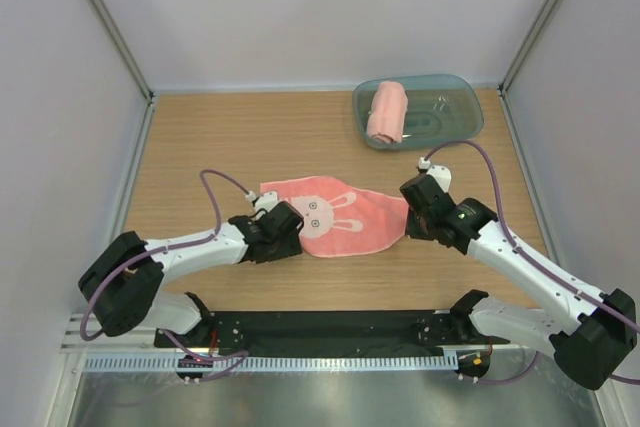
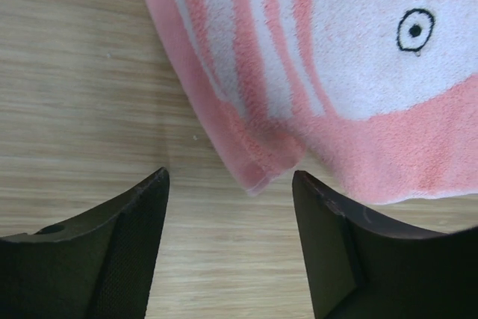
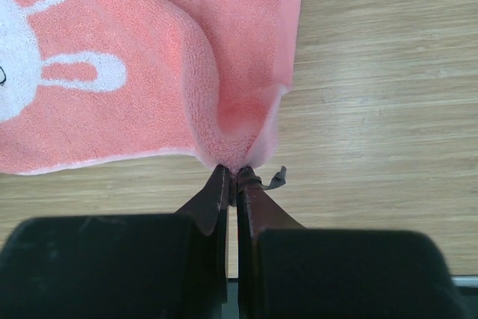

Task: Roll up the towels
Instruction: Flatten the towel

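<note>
A salmon-pink towel with a white rabbit picture lies spread flat in the middle of the table. My right gripper is shut on its right corner, which puckers up between the fingers. My left gripper stands open at the towel's left end. The towel's near corner lies just ahead of the gap, touching neither finger. A second pink towel lies rolled up in the tub at the back right.
A translucent blue-green plastic tub stands at the back right corner by the wall. Bare wooden table surrounds the flat towel. A black rail runs along the near edge between the arm bases.
</note>
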You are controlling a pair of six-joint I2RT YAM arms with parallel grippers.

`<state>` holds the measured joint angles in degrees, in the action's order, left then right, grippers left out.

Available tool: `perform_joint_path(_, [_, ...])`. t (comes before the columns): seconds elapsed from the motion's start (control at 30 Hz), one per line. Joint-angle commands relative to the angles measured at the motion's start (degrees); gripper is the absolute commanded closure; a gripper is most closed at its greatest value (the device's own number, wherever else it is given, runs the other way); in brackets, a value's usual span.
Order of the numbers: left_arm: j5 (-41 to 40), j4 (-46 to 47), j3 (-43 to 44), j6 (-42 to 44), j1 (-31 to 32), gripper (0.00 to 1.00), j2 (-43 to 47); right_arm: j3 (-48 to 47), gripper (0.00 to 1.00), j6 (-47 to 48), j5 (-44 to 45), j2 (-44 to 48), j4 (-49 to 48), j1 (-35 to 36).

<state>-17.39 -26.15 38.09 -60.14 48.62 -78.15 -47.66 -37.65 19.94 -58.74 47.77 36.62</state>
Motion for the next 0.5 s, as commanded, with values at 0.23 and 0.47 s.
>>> perform_joint_path(0.23, [1.0, 3.4, 2.4, 0.2, 0.1, 0.81, -7.4, 0.1, 0.99, 0.7, 0.4, 0.7, -2.3, -0.2])
perform_joint_path(0.47, [0.0, 1.1, 2.7, 2.0, 0.2, 1.00, -6.4, 0.5, 0.99, 1.0, -0.1, -0.7, -3.5, -0.5])
